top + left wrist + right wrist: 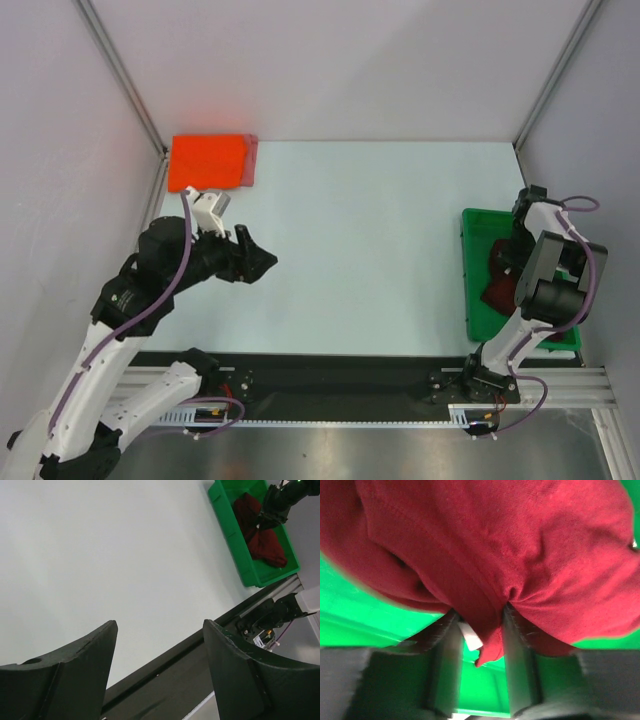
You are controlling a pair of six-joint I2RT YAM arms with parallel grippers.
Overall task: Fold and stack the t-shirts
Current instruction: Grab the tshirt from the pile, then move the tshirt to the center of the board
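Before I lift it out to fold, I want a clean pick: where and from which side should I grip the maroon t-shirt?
Pinch a raised fold of the maroon t-shirt, coming down from above: it lies crumpled, so ridges stand up, and the walls of the green tray block the sides. The right gripper has such a fold between its fingers.
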